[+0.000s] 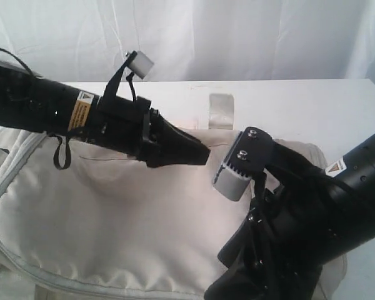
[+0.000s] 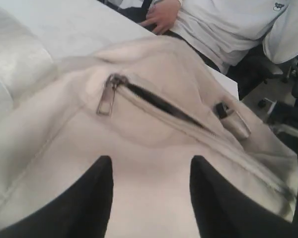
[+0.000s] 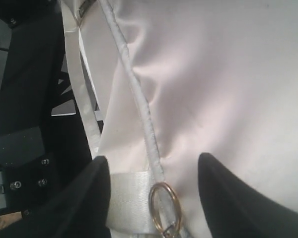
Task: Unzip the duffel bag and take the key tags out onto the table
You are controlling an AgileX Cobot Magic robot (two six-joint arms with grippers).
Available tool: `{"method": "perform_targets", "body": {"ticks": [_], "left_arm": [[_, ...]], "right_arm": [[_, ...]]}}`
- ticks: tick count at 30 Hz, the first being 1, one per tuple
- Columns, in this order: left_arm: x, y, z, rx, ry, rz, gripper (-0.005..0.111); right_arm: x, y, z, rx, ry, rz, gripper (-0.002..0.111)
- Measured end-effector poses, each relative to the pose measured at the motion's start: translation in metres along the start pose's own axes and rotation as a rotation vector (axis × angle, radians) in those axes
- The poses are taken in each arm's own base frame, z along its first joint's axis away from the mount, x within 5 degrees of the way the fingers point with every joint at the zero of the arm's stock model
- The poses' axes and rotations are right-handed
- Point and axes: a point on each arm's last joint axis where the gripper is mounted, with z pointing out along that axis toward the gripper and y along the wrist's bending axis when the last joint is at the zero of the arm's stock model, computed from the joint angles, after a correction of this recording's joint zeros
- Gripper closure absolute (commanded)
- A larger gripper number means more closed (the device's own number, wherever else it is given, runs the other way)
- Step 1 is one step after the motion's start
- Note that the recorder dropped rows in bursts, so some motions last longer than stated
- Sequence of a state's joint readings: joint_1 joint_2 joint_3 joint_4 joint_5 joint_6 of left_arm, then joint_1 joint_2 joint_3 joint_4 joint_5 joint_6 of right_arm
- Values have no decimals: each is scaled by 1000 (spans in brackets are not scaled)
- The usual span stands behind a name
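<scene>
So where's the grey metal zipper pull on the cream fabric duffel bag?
Left wrist view: the zipper pull lies on the duffel bag, ahead of the open left gripper, untouched.

The left arm (image 1: 50, 103) is a matte black cylinder bearing a yellow-and-white rectangular warning label (image 1: 81, 112). Just beside that label, thin black cables (image 1: 115, 84) rise to a small grey-white camera block (image 1: 139, 64). Beyond them the black left gripper (image 1: 200, 155) tapers to a wedge. Well apart from the label, the black right arm (image 1: 356, 187) carries a white triangular sticker (image 1: 335, 167). It also carries a ribbed grey camera housing (image 1: 234, 175) under a black bracket (image 1: 262, 149) with two silver screws (image 1: 253, 132).
</scene>
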State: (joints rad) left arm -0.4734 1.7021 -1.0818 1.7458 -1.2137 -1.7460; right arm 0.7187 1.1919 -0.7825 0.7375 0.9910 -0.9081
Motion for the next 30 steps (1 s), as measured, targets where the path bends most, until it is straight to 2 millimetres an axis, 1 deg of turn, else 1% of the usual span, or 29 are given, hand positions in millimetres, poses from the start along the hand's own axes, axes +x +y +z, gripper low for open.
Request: {"method": "perform_targets", "body": {"ticks": [4, 6, 9, 11, 15, 19, 22, 25, 30], "left_arm": [[22, 0, 2, 7, 38, -64, 54], [31, -4, 5, 19, 59, -84, 54], [43, -16, 13, 51, 98, -97, 54], [51, -28, 20, 83, 125, -82, 54], [60, -47, 31, 144, 167, -51, 54], [64, -61, 36, 181, 186, -14, 54], [64, -70, 37, 198, 190, 7, 54], [64, -75, 35, 206, 189, 24, 54], [68, -77, 34, 211, 196, 23, 54]], "right_arm": [[-6, -2, -6, 35, 3, -41, 57], [-8, -5, -10, 79, 21, -54, 57], [-8, -13, -16, 179, 77, -52, 57], [-6, -18, -19, 250, 115, -25, 58], [-5, -23, -22, 316, 139, 25, 62], [-5, -24, -23, 329, 142, 35, 64], [-4, -23, -28, 358, 141, 19, 64], [-3, -22, -39, 433, 114, 4, 64], [-3, -20, -58, 573, 45, -5, 64]]}}
